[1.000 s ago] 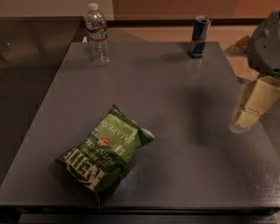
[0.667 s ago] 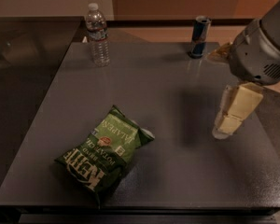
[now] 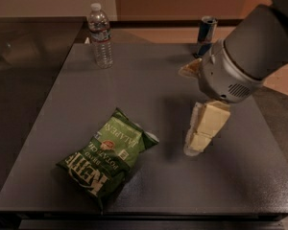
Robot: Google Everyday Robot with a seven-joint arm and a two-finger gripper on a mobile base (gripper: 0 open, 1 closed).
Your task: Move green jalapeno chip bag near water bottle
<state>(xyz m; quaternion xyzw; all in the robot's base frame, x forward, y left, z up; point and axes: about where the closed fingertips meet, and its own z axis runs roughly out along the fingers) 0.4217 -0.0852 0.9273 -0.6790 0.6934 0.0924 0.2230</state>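
Pincer [image 3: 196, 145] seen hung over grey table [image 3: 149, 85], pointed down under bulky grey wrist [image 3: 230, 75]. It was wide open. Green jalapeno chip bag [image 3: 108, 157] laid flat near pincer, to its left in view, untouched. Water bottle [image 3: 100, 35] stood upright well beyond, up-left. Blue-and-silver can [image 3: 207, 35] stood beyond wrist.

Table [image 3: 149, 80]: matt dark grey, finely speckled sheen.
Green jalapeno chip bag [image 3: 108, 157]: crinkled foil, glossy creases.
Water bottle [image 3: 100, 36]: clear ribbed plastic.
Can [image 3: 206, 35], 1 o'clock: shiny metal.
Gripper [image 3: 196, 145], 3 o'clock of the bag: smooth cream plastic.
Arm housing [image 3: 245, 56]: matt grey.
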